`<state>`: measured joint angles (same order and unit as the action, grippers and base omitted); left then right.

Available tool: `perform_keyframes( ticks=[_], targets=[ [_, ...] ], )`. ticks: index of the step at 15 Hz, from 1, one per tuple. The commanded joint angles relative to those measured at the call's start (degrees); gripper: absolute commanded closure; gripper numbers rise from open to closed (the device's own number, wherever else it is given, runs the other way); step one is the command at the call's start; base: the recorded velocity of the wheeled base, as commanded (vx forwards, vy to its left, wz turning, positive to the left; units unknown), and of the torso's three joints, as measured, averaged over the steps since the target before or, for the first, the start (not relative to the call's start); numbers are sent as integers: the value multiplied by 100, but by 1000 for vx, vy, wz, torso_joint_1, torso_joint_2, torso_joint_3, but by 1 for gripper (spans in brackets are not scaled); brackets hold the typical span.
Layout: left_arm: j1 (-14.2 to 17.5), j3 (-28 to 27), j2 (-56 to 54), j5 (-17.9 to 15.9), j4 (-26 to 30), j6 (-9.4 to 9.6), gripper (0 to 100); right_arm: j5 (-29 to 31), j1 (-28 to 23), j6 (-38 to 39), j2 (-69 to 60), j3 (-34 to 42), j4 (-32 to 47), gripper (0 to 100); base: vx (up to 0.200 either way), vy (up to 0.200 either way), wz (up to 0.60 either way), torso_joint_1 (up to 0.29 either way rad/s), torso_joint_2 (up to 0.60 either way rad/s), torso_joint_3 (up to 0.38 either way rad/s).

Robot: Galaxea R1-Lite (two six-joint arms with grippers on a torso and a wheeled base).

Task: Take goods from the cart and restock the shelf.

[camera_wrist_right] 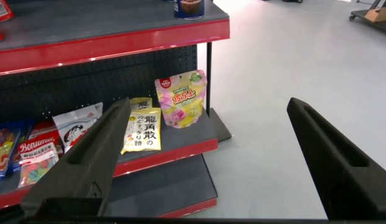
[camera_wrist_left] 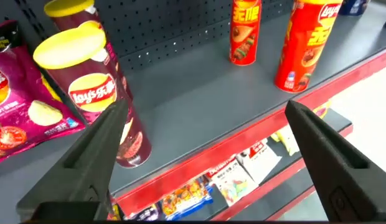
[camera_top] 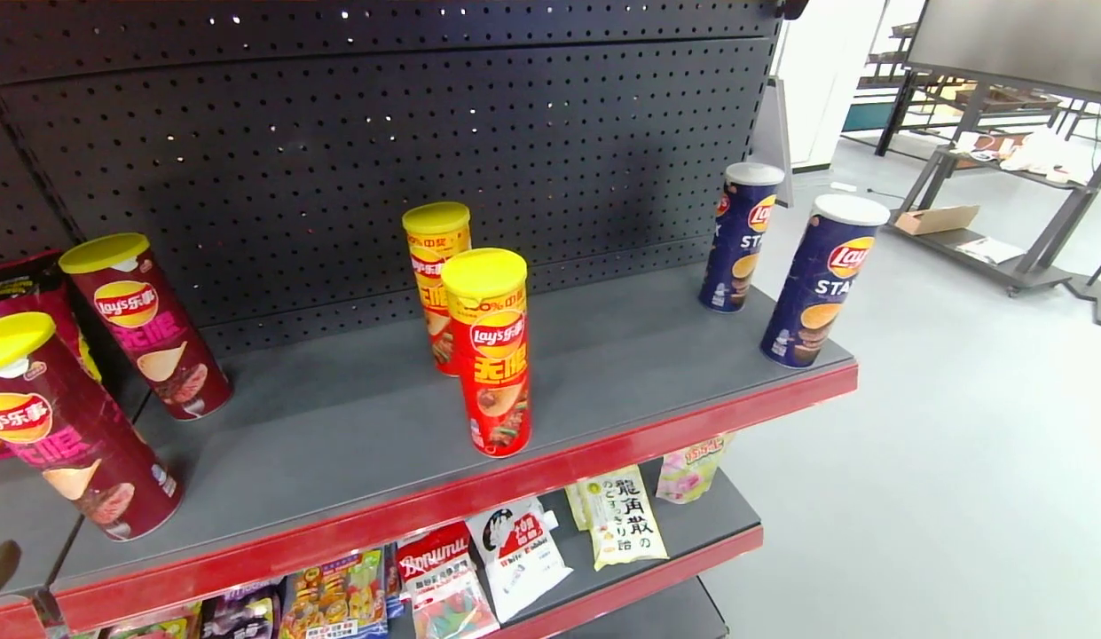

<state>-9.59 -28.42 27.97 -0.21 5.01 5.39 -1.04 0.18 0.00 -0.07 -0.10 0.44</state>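
The grey shelf board (camera_top: pixel 337 426) with a red front edge carries chip cans. Two maroon cans (camera_top: pixel 66 435) (camera_top: pixel 151 328) stand at its left, two red and yellow cans (camera_top: pixel 492 355) (camera_top: pixel 435 266) in the middle, two blue cans (camera_top: pixel 821 284) (camera_top: pixel 741 240) at the right end. My left gripper (camera_wrist_left: pixel 205 109) is open with nothing between its fingers, in front of the shelf edge near the front maroon can (camera_wrist_left: pixel 96 93). My right gripper (camera_wrist_right: pixel 210 102) is open and holds nothing, low down beside the lower shelf (camera_wrist_right: pixel 174 146).
Snack bags lie on the lower shelf, among them a pink bag (camera_wrist_right: pixel 180 99) and a yellow-white bag (camera_top: pixel 617 515). A purple chip bag (camera_wrist_left: pixel 18 93) stands left of the maroon cans. Bare grey floor (camera_top: pixel 940 461) spreads to the right, with metal racks (camera_top: pixel 1002 177) far behind.
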Motion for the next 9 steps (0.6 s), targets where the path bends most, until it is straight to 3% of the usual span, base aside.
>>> perform_keyframes(
  ticks=[1, 2, 9],
  targets=[
    [1, 20, 34, 3, 9, -38, 0, 7, -1, -9, 7, 1, 0, 0, 0, 0, 0, 0, 0, 0],
    [1, 29, 34, 3, 9, -38, 0, 16, -1, -18, 7, 1, 0, 0, 0, 0, 0, 0, 0, 0],
    [-7, 73, -81, -32, -290, 6, 0, 16, -1, -18, 7, 1, 0, 0, 0, 0, 600, 4, 2, 2]
  ],
)
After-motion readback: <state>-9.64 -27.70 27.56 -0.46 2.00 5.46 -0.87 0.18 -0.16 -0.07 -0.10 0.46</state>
